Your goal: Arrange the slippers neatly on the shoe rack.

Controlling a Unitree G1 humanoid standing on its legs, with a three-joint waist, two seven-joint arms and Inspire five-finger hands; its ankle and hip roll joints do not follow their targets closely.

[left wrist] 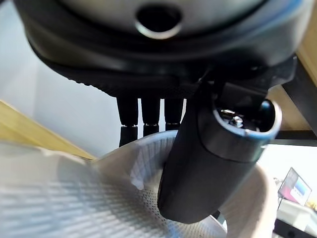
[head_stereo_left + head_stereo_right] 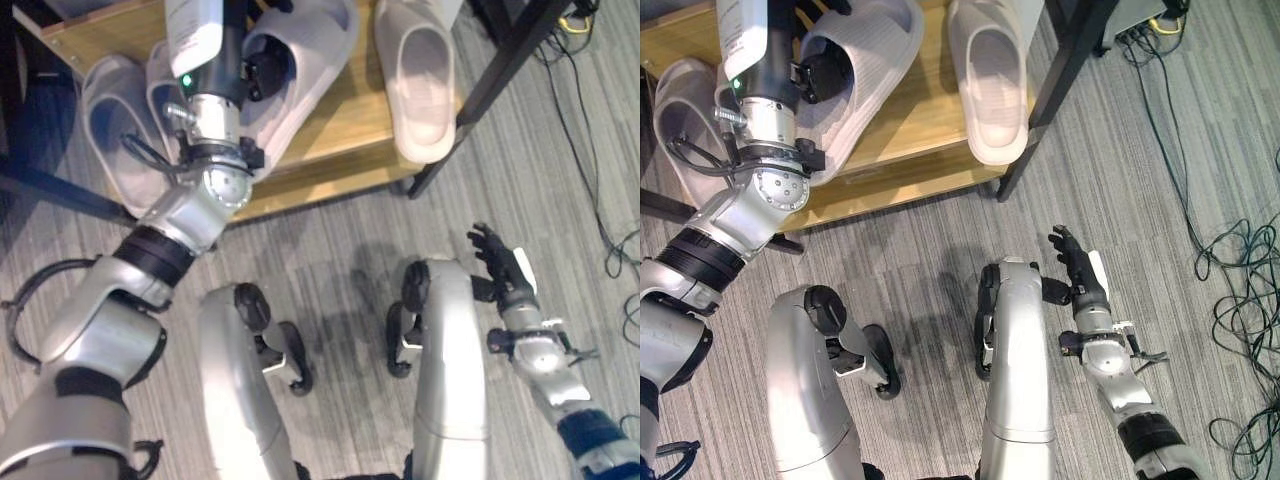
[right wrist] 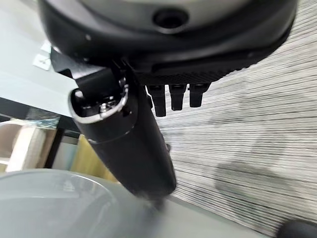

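Note:
Several pale lilac slippers lie on the wooden shoe rack (image 2: 340, 150). My left hand (image 2: 265, 72) reaches onto the shelf and pinches one slipper (image 2: 310, 55), which lies tilted across the middle. The thumb (image 1: 198, 163) presses on its ribbed insole (image 1: 74, 208), and the fingers go behind its rim. Another slipper (image 2: 420, 80) lies alone at the right, toe over the shelf's front edge. Two more (image 2: 110, 130) lie at the left, partly hidden by my left arm. My right hand (image 2: 497, 262) hangs low over the carpet at the right, open and holding nothing.
The rack's black metal leg (image 2: 500, 70) slants down at the right of the shelf. Black cables (image 2: 1230, 250) trail over the grey striped carpet at the far right. Bare carpet lies between the rack's front edge and me.

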